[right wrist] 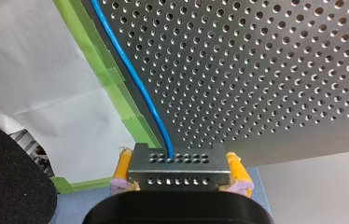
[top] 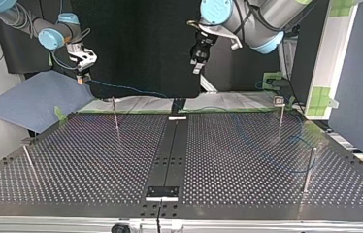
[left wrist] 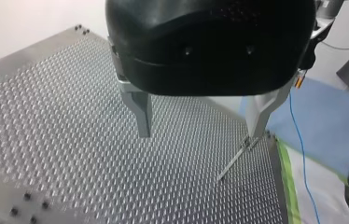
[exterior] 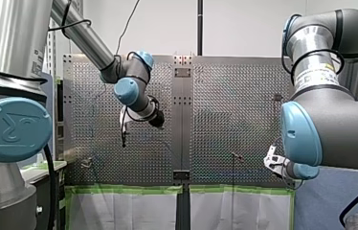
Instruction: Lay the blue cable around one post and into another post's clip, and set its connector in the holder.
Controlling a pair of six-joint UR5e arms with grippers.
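My right gripper (right wrist: 179, 163) is shut on the cable's perforated metal connector (right wrist: 178, 171), yellow pads (right wrist: 122, 169) on both of its sides. The blue cable (right wrist: 128, 65) leaves the connector and runs along the plate's taped edge. In the top view that gripper (top: 83, 73) hangs off the far left corner, and the cable (top: 136, 89) sags from it toward the plate. My left gripper (left wrist: 200, 128) hovers open over the plate, metal fingers (left wrist: 140, 114) apart with nothing between them; a thin post (left wrist: 235, 161) stands below one finger. In the front view it (exterior: 123, 134) hangs left of centre.
Several thin posts stand on the perforated plate (top: 97, 155): two at the far side (top: 115, 114) (top: 280, 116), others near the side edges (top: 310, 167) (top: 28, 160). A black centre strip carries a small holder (top: 161, 192) near the camera. Green tape (right wrist: 116, 93) and white sheeting line the far edge.
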